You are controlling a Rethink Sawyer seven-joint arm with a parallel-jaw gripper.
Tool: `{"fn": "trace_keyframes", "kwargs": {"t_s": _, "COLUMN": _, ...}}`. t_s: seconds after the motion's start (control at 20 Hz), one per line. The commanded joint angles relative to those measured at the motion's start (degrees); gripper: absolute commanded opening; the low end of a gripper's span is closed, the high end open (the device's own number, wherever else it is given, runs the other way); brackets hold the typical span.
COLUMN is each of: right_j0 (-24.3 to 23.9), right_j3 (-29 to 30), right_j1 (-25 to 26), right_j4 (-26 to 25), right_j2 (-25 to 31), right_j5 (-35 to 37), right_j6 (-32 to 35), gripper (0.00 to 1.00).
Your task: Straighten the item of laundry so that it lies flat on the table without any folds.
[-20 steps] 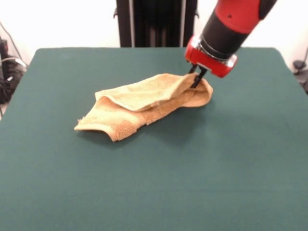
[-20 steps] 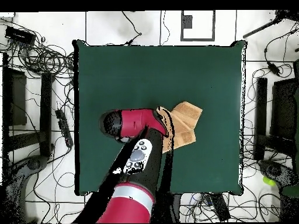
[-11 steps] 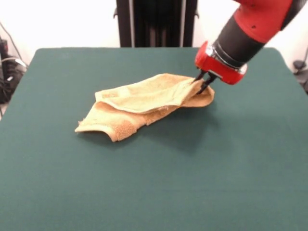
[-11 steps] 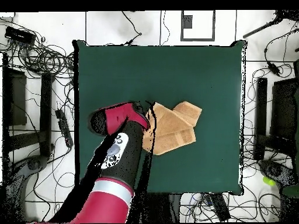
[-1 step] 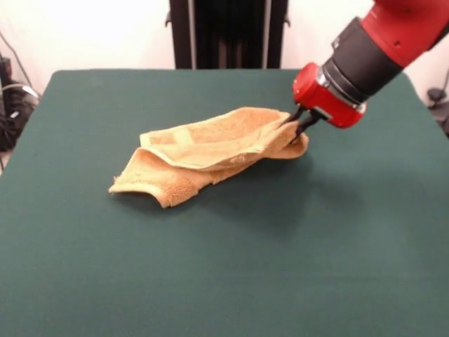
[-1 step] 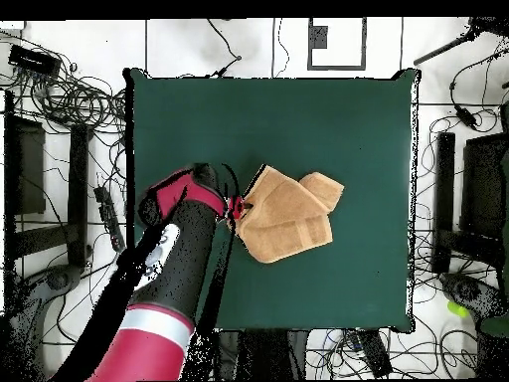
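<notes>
Table (image 5: 224, 281): a wide, flat rectangle under dark green cloth, far larger than what lies on it.
Arm (image 5: 382, 42): a red and black arm that comes down to one end of the towel.
Hand towel (image 5: 210, 151): orange-tan terry cloth with a nubby pile, lying near the table's middle, bunched and folded over itself, an upper layer draped across a lower one.
Long axis: in the front view it runs from the lower-left corner up and right to the gripped end.
Gripper (image 5: 300, 123): dark fingers pinched on the towel's end, which looks slightly lifted off the cloth.
Key relation: the whole towel trails away from the gripper along that axis, so a pull outward and away from the bulk should likely draw the folds open.
Woven band (image 5: 179, 135): a flatter strip on the top layer.
</notes>
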Motion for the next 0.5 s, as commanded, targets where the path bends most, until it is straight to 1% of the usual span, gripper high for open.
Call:
{"fn": "trace_keyframes", "kwargs": {"t_s": 0.05, "right_j0": 4.9, "right_j3": -6.6, "right_j1": 4.1, "right_j4": -7.6, "right_j2": -1.2, "right_j5": -2.7, "right_j6": 3.2, "gripper": 0.00}}
{"fn": "trace_keyframes", "kwargs": {"t_s": 0.15, "right_j0": 5.5, "right_j3": -7.6, "right_j1": 4.5, "right_j4": -8.9, "right_j2": -1.3, "right_j5": -3.7, "right_j6": 3.9, "gripper": 0.00}}
{"fn": "trace_keyframes", "kwargs": {"t_s": 0.35, "right_j0": 6.7, "right_j3": -8.1, "right_j1": 5.6, "right_j4": -9.7, "right_j2": -1.4, "right_j5": -5.9, "right_j6": 8.1, "gripper": 0.00}}
{"fn": "trace_keyframes", "kwargs": {"t_s": 0.5, "right_j0": 7.6, "right_j3": -8.8, "right_j1": 6.8, "right_j4": -9.5, "right_j2": -2.3, "right_j5": -5.9, "right_j6": 10.8, "gripper": 0.00}}
